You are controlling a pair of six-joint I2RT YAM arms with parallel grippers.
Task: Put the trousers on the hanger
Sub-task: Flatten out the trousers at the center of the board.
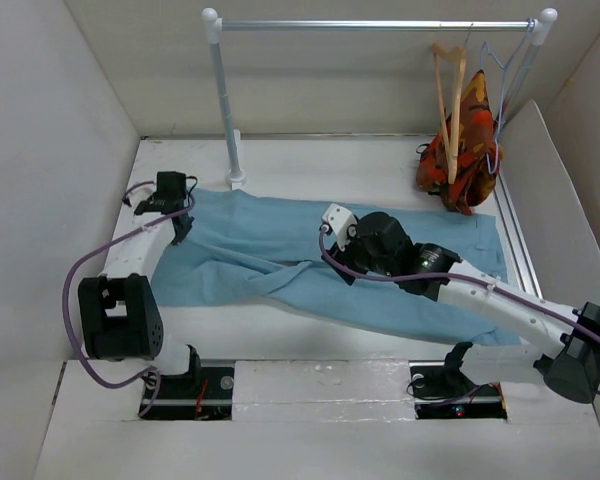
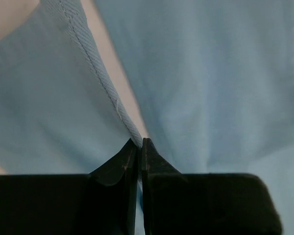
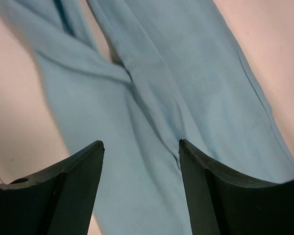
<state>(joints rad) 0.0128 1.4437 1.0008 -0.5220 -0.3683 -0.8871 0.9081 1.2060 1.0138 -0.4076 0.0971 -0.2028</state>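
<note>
The trousers (image 1: 260, 245) lie spread across the middle of the table (image 1: 380, 165), left fingers (image 2: 121, 165) pinched shut on a seamed edge near the table's left edge, right fingers (image 3: 83, 171) partly open above, best closing on a full fold before lifting.

This looks like a robot lab. White walls (image 1: 40, 150) box in a white table (image 1: 310, 345); the left arm (image 1: 130, 265) and right arm (image 1: 500, 300) are bolted on.

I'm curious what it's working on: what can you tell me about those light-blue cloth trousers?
The light-blue cloth trousers look soft and lie spread flat on the white table, legs running right, creased and twisted mid-way. The left gripper is shut on a stitched edge; the right gripper hovers open above them.
</note>
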